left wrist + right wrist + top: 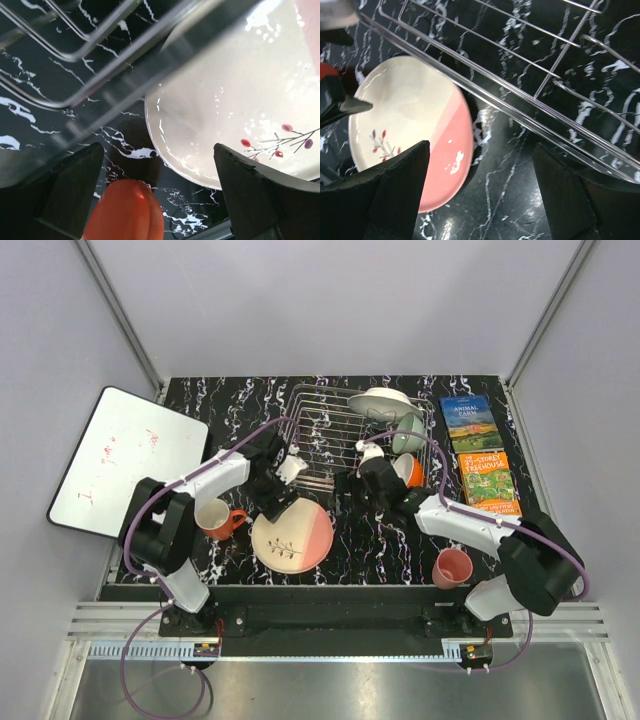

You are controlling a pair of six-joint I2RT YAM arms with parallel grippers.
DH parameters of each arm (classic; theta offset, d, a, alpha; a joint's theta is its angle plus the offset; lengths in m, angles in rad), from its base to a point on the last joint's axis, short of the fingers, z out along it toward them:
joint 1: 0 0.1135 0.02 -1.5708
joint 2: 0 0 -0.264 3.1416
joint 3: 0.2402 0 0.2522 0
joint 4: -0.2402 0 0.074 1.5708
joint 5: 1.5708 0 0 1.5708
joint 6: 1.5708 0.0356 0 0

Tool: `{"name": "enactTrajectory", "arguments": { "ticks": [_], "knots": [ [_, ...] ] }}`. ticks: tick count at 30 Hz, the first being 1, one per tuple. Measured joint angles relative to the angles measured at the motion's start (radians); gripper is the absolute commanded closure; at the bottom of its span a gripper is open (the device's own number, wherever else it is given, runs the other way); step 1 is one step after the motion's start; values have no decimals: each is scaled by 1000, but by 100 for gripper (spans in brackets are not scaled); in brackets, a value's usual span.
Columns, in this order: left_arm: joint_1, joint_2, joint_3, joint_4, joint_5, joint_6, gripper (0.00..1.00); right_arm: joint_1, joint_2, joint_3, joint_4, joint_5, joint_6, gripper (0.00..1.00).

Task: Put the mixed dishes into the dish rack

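The left gripper stands wide and empty, the pink-and-cream plate filling the frame's right, its rim between the fingers. The right gripper is spread too, plate at frame left.

Top view: you look down on a black marble-patterned table top with white veining, which also fills the background of both wrist views. Pale lavender-grey panels close it in: a back wall, a left wall and a right wall, joined at the rear corners by two slanting aluminium struts. Along your near edge runs a ribbed metal rail, then a brushed steel sheet. The light is soft and even.
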Motion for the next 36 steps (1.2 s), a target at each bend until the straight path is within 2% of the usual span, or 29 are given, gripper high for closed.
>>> {"name": "enactTrajectory", "arguments": {
  "ticks": [6,13,28,36],
  "knots": [
    [-27,22,1,32,14,0,1,-76,10,13,0,0,-31,13],
    [-46,19,-6,35,17,2,1,-84,-12,-21,15,-60,-14,19],
    [-51,15,-16,42,34,-2,1,93,-154,-89,-31,-99,69,21],
    [-37,-77,-89,11,121,-52,1,106,-220,-117,-43,-74,95,20]
  ]
}}
